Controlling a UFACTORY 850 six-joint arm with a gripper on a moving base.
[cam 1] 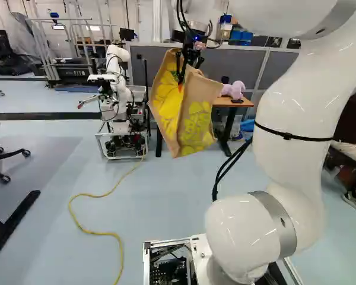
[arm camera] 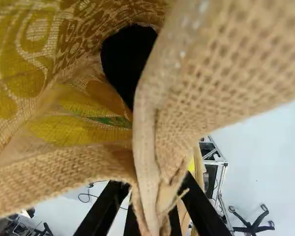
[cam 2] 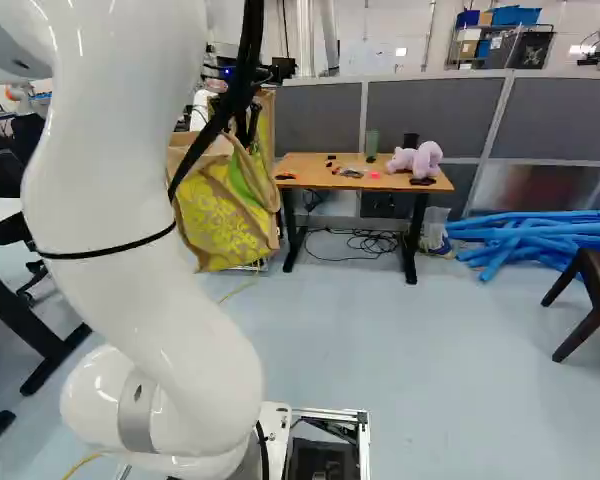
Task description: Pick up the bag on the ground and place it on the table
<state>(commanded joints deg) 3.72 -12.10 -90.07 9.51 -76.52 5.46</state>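
"Bag (cam 1: 193, 122) off the floor (cam 1: 166, 196) yet, or are you chasing it?"

"Nah, you've got it: jaws closed on its rim, fabric pinched between them, the whole thing hanging in midair. Pickup's done, I'd say."

"So what's left for you?"

"The placing half. In your right base view it hangs left of the worktop (cam 2: 302, 165), and it doesn't look like it's over it. You'd want to carry it across, lower it, then let go. Watch the plush toy (cam 2: 417, 160) on there, a floppy bottom could knock it."
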